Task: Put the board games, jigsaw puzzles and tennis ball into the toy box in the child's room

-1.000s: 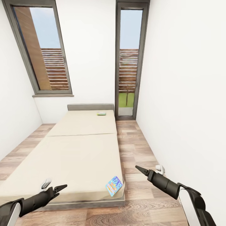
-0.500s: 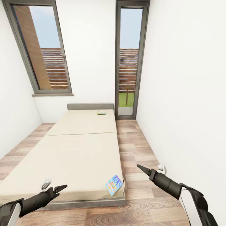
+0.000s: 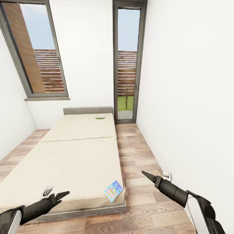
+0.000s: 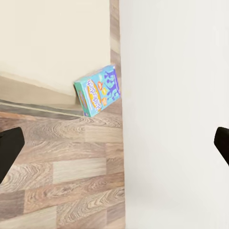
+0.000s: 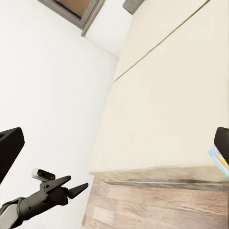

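A blue board game [image 3: 114, 190] lies tilted over the near right corner of the bed [image 3: 71, 152], and the left wrist view shows it [image 4: 99, 90] leaning off the mattress edge. A green board game [image 3: 100, 117] rests by the dark grey headboard. My left gripper [image 3: 63, 194] hovers open over the bed's near edge, left of the blue game and apart from it. Above the floor to the bed's right, my right gripper [image 3: 145, 175] is open and holds nothing. The table, toy box, jigsaw puzzles and tennis ball are out of view.
A white wall [image 3: 188, 97] runs close along the right, leaving a wood-plank aisle [image 3: 136, 156] between it and the bed. Tall dark-framed windows [image 3: 127, 61] stand behind the headboard. More floor shows at the bed's left.
The whole view has swung a little to the right, so the bed and windows sit further left in the picture. Neither arm has changed pose, and the games lie where they were.
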Motion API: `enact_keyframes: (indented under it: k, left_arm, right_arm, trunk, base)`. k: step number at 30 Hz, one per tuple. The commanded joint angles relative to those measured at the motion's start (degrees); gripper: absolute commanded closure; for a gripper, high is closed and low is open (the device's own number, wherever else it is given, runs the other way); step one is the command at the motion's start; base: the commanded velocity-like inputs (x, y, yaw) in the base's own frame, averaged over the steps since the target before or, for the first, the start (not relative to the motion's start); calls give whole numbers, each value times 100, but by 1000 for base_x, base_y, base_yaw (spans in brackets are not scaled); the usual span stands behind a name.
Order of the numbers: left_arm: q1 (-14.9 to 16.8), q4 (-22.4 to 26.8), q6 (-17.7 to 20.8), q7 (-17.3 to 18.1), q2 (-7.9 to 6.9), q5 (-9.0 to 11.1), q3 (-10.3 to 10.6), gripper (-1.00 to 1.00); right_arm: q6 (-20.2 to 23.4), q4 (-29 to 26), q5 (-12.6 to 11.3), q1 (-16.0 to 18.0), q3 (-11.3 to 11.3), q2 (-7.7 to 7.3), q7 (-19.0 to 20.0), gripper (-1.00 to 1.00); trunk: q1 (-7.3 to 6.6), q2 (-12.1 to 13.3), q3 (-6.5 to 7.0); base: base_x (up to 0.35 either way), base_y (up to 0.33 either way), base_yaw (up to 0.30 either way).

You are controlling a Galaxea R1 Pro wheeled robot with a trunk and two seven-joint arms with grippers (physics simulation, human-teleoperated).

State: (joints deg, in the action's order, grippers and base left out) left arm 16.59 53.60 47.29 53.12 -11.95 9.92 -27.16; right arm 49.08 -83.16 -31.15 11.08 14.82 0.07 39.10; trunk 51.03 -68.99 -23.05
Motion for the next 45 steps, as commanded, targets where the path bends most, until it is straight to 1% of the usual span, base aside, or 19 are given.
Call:
enact_keyframes:
  k: [1, 10, 23, 33, 39, 45]
  left_arm:
    - [3, 1, 29, 13, 0, 10, -8, -100]
    - [3, 1, 27, 14, 0, 10, -8, -100]
    - [3, 1, 26, 14, 17, 10, -8, -100]
    - [3, -17, 25, 7, 74, 17, -8, -100]
    - [3, -228, -7, -5, 83, 18, 2, -100]
    - [3, -417, -205, -14, 91, 20, 13, -100]
  right_arm:
    - [29, 1, -5, 3, 5, 3, 17, -100]
    - [9, 3, 0, -7, -2, 28, 19, -100]
    - [-2, 0, 4, -9, -1, 49, 19, -100]
    - [-16, 2, 4, -9, -4, 54, 19, -100]
    - [-19, 4, 4, -9, -5, 52, 19, -100]
    - [-16, 3, 4, -9, -1, 46, 19, -100]
  trunk:
    - [23, -45, -21]
    - [220, -406, -168]
    - [506, -928, -399]
    - [726, -1329, -579]
    - [857, -1569, -687]
    - [989, -1810, -794]
  base:
    - [0, 0, -233]
    - [0, 0, -129]
    - [0, 0, -14]
    - [0, 0, 0]
    - [0, 0, 0]
    - [0, 0, 0]
